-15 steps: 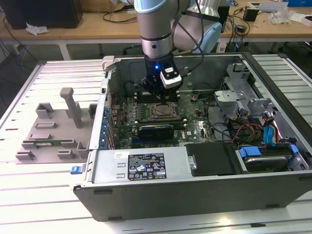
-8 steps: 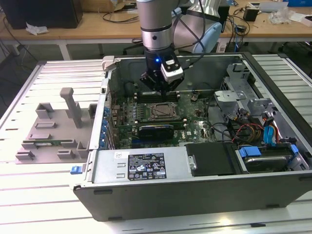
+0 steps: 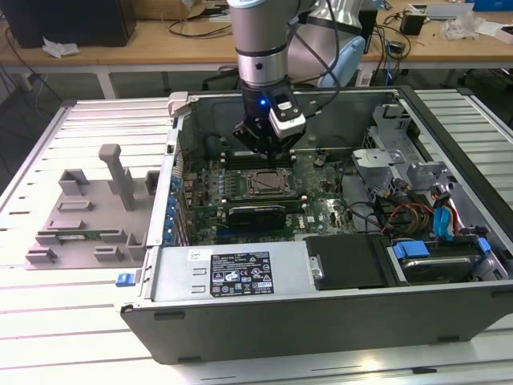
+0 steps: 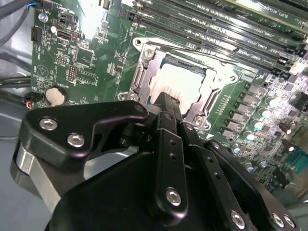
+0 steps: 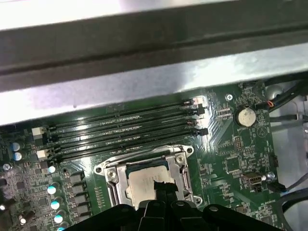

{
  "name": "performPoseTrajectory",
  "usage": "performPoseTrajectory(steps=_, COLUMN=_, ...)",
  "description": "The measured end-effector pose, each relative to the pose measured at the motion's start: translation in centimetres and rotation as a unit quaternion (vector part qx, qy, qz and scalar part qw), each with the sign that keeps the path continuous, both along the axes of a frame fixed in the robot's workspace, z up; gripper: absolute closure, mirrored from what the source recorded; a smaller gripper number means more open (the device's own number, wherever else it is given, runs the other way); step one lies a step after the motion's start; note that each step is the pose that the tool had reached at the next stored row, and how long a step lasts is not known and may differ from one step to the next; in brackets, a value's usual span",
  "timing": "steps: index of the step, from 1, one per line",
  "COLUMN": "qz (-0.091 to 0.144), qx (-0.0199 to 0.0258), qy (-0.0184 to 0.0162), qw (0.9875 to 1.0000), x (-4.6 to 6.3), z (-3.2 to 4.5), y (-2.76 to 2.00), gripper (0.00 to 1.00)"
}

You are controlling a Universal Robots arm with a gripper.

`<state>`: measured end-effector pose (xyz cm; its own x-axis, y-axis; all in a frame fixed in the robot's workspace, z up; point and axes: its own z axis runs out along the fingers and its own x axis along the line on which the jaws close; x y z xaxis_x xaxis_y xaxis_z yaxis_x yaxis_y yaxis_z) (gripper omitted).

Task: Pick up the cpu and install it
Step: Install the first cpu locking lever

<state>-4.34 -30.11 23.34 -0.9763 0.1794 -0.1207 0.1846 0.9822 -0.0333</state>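
Note:
The cpu lies flat in the motherboard socket, its silvery top showing inside the metal frame in both wrist views. My gripper hangs inside the open computer case, a little above the socket and slightly toward the case's back wall. Its fingers are shut together with nothing between them, and their tip stands over the cpu's edge. I cannot tell whether the tip touches the chip.
Black memory slots run just behind the socket, and the case's back wall is close. A black heatsink sits in front. Cables and drive bays fill the exterior view's right. A grey plastic tray lies outside, on the left.

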Motion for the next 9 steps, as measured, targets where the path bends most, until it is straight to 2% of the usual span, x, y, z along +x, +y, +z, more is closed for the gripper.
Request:
performPoseTrajectory(steps=5, qz=0.003, qx=0.0015, qy=0.0, qw=1.0, x=-0.43, z=-0.16, y=-0.61, gripper=0.89)
performPoseTrajectory(steps=9, qz=0.003, qx=0.0015, qy=0.0, qw=1.0, x=-0.47, z=-0.17, y=-0.7, gripper=0.89)
